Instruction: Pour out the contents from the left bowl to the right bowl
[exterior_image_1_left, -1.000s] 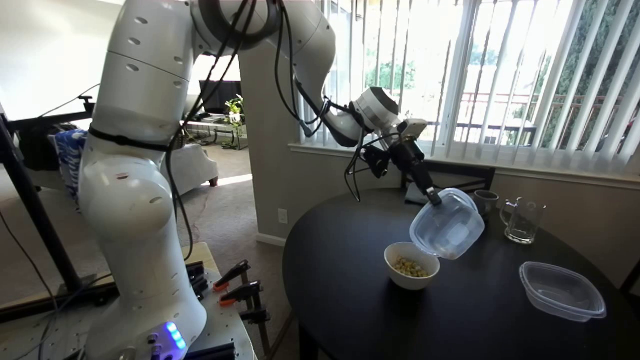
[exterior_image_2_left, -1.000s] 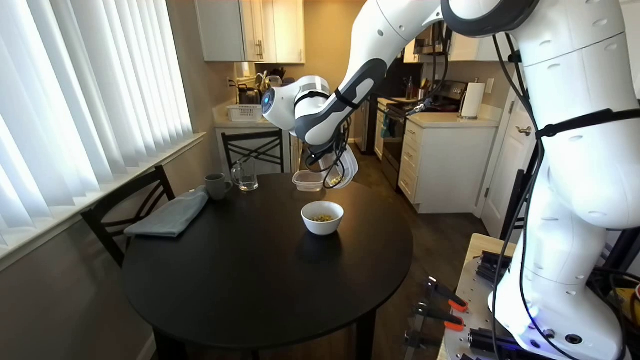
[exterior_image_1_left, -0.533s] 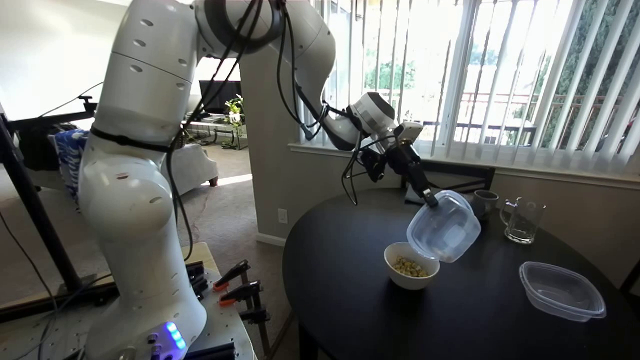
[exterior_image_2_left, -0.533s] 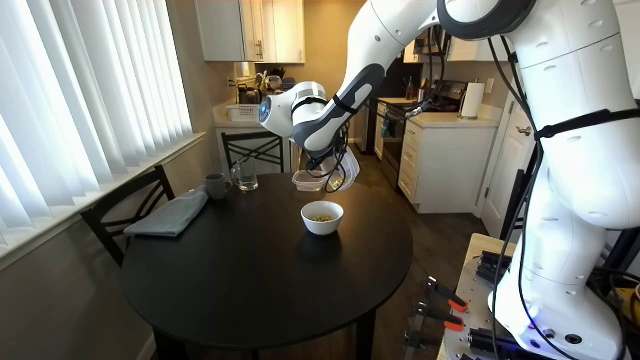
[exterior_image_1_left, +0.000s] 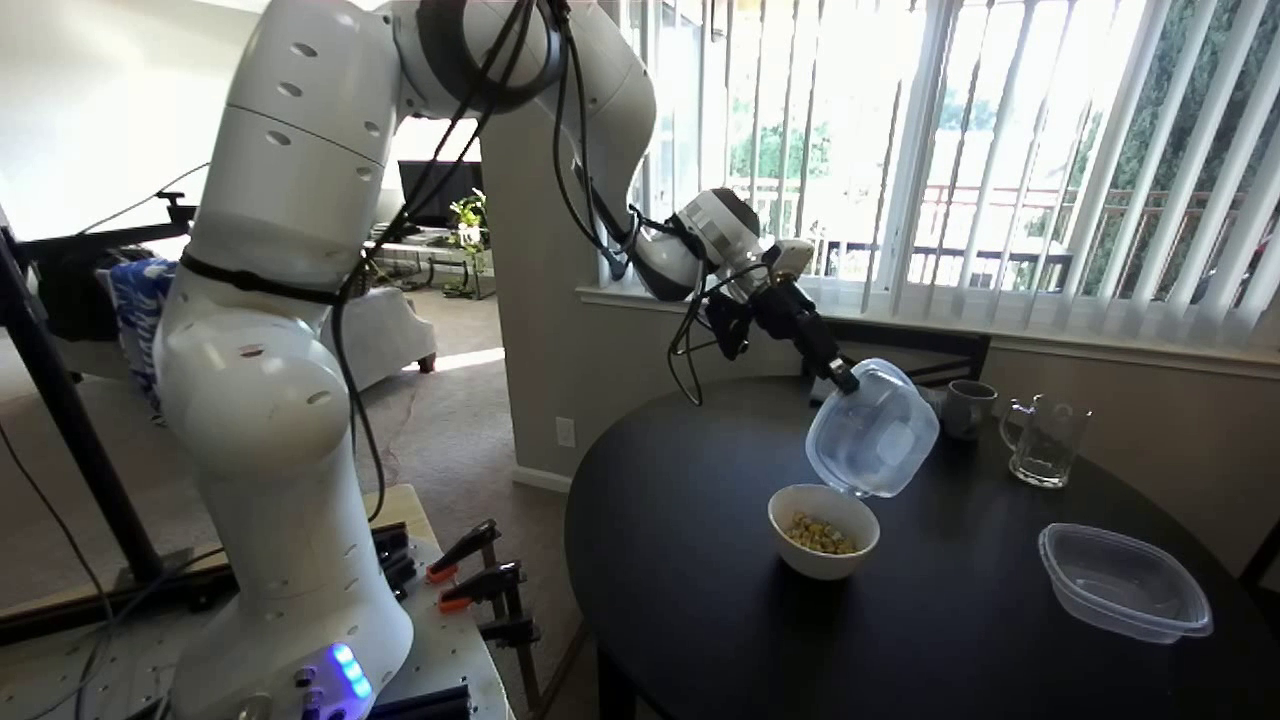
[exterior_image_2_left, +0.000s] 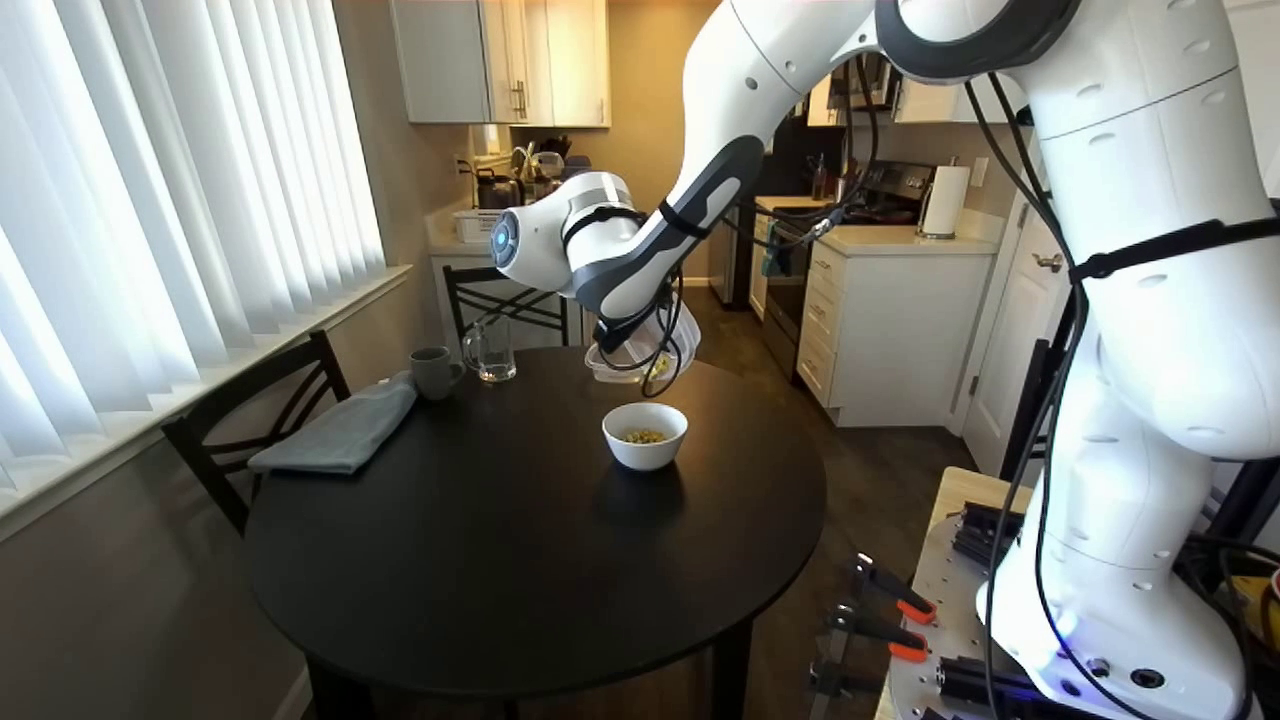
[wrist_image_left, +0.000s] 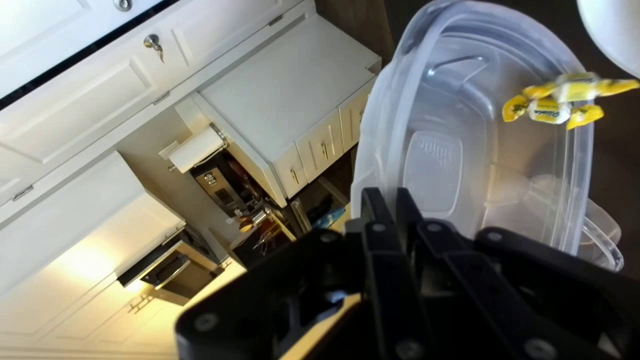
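The left bowl, a translucent pale bluish bowl (exterior_image_1_left: 872, 430), hangs steeply tilted, its lower rim at the edge of the right bowl in this exterior view. It also shows in an exterior view (exterior_image_2_left: 683, 335) and the wrist view (wrist_image_left: 432, 170). My gripper (exterior_image_1_left: 846, 380) is shut on its rim; the fingertips (wrist_image_left: 387, 202) pinch the wall. The right bowl, opaque white (exterior_image_1_left: 825, 565), stands upright on the table and shows in part in the wrist view (wrist_image_left: 617, 30). Yellowish contents (exterior_image_1_left: 820, 533) lie in it. A few yellow wrapped pieces (wrist_image_left: 550, 107) are at the left bowl's lower rim.
A clear tub (exterior_image_1_left: 1125, 580) stands on the round black table (exterior_image_2_left: 480, 560). A grey mug (exterior_image_1_left: 968, 410), a glass mug (exterior_image_1_left: 1045, 445) and a folded cloth (exterior_image_2_left: 345, 430) are near the window side. Chairs (exterior_image_2_left: 290, 390) stand around the table.
My gripper has carried the tilted translucent bowl a little toward the window side, left in both exterior views. The white bowl has not moved.
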